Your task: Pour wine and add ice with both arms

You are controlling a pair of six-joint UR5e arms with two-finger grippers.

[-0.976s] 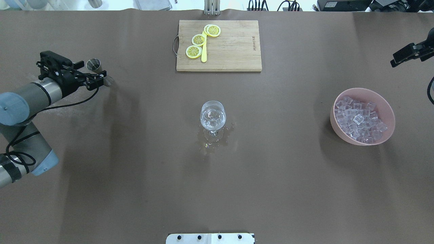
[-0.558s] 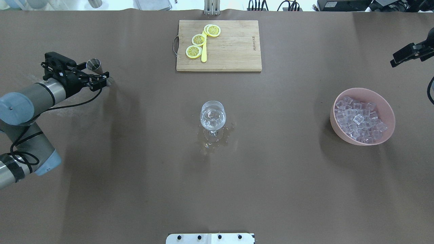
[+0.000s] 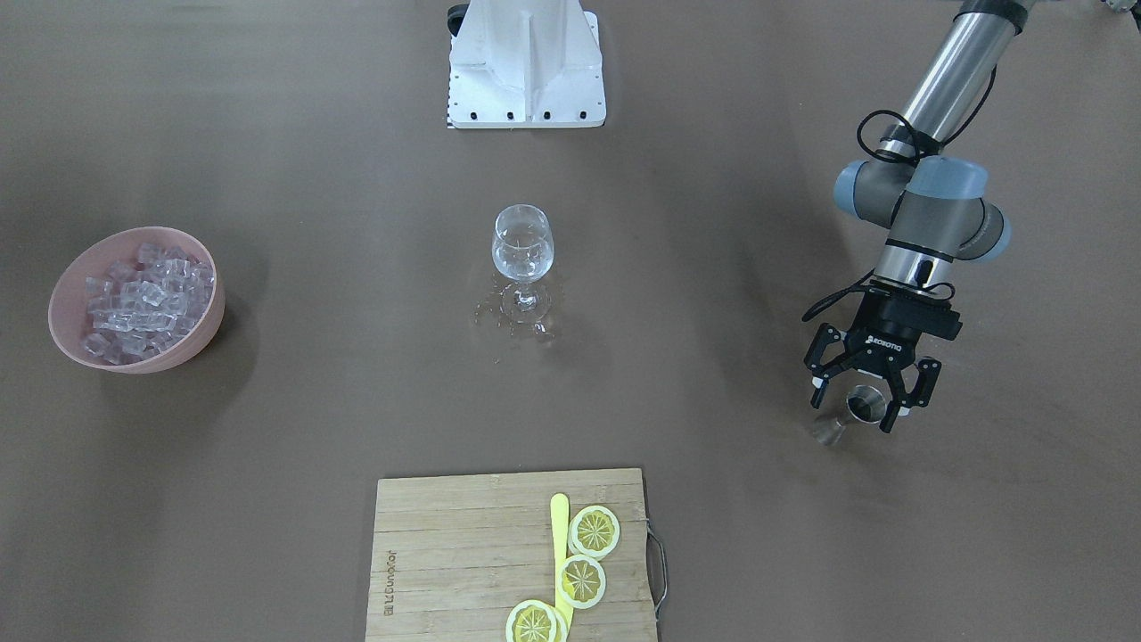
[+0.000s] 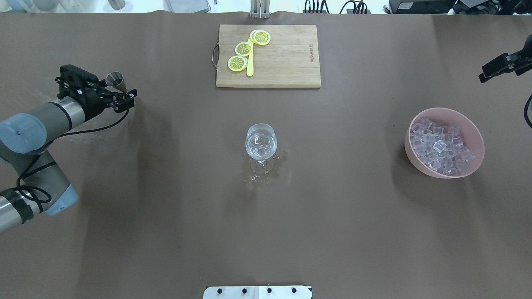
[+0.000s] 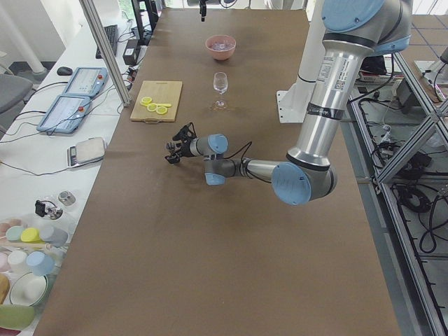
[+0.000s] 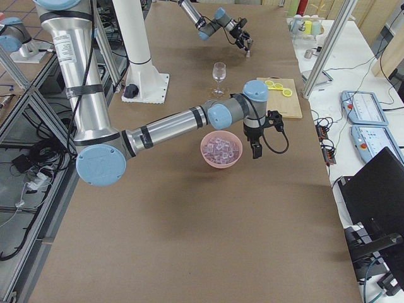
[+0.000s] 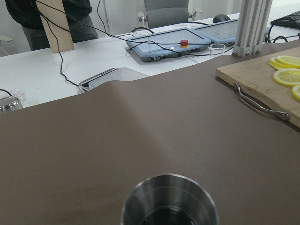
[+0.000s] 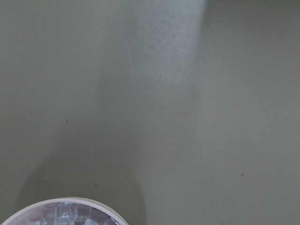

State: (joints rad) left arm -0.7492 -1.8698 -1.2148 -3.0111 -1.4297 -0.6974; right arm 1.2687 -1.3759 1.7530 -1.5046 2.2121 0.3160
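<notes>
While low over worktop (image 4: pixel 166 216), left gripper (image 3: pixel 854 415): fingers spread astride jigger (image 3: pixel 865 407), 10 o'clock of wine glass (image 4: pixel 261 141)
Right gripper (image 4: pixel 483 76): fingers spread, empty

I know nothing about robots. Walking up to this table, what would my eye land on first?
Probably the clear stemmed wine glass standing alone mid-table, with a wet spill around its foot. Next comes the pink bowl heaped with glossy clear ice cubes at one end. At the other end is the left arm's black tool, open on either side of a small steel measuring cup.
</notes>
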